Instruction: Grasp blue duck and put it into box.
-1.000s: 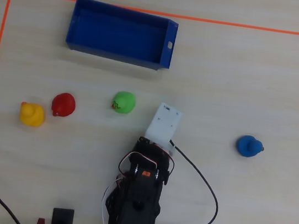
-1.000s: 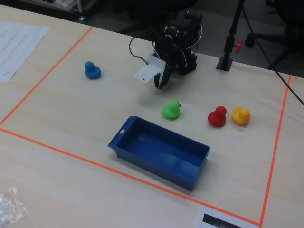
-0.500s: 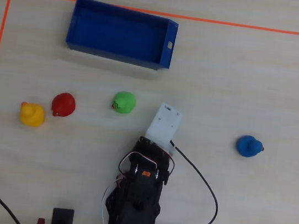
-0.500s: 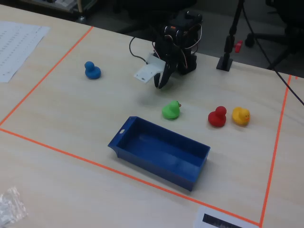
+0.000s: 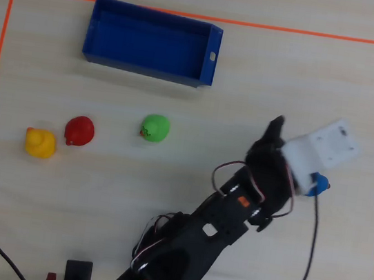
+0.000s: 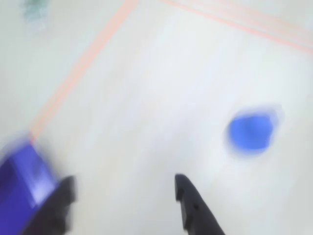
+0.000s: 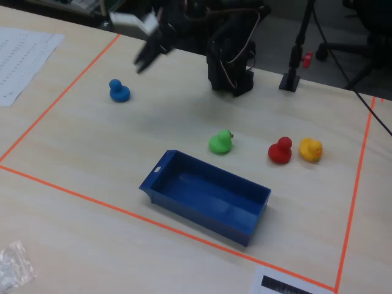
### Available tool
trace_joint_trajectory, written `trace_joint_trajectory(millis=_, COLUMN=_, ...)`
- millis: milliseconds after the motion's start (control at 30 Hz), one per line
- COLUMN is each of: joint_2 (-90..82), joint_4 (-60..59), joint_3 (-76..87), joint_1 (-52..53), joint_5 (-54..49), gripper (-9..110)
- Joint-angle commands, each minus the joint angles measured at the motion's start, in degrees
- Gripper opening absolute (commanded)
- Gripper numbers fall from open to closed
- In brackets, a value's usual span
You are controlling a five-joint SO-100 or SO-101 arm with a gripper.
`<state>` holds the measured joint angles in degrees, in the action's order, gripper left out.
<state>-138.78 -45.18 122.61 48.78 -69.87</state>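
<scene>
Overhead view: arm's wrist covers most of the blue duck (image 5: 319,184), w/ the box (image 5: 152,40) well apart and empty. Risk: duck is small and round, an off-centre close could squirt it sideways.

Wrist view: blurred; gripper (image 6: 124,188) fingers apart, nothing between; duck off to the right, not lined up.

Fixed view: gripper hangs above the table near the duck. Green duck (image 7: 220,141) lies just beside the box.

Arm (image 7: 229,43) raised, fingers (image 6: 193,205) apart, holding nothing.
</scene>
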Motion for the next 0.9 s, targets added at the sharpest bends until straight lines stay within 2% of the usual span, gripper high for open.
trace_joint_trajectory(millis=0, joint_2=15.1, joint_4=5.0, joint_3=-26.0, joint_1=9.8, joint_5=0.3, gripper=43)
trace_joint_trajectory(millis=133, joint_2=24.7, joint_4=9.1, joint_3=-33.7, joint_1=16.3, joint_5=1.1, gripper=43)
trace_joint_trajectory(millis=267, joint_2=34.3, joint_4=18.3, joint_3=-33.1, joint_1=20.1, joint_5=0.5, gripper=43)
trace_joint_trajectory(millis=433, joint_2=41.9, joint_4=40.3, joint_3=-16.5, joint_1=22.6, joint_5=-4.9, gripper=44)
trace_joint_trajectory(millis=667, joint_2=47.2, joint_4=58.5, joint_3=1.9, joint_1=24.4, joint_5=-8.3, gripper=45)
trace_joint_trajectory(millis=867, joint_2=41.3, joint_4=59.2, joint_3=11.4, joint_1=25.0, joint_5=-8.2, gripper=45)
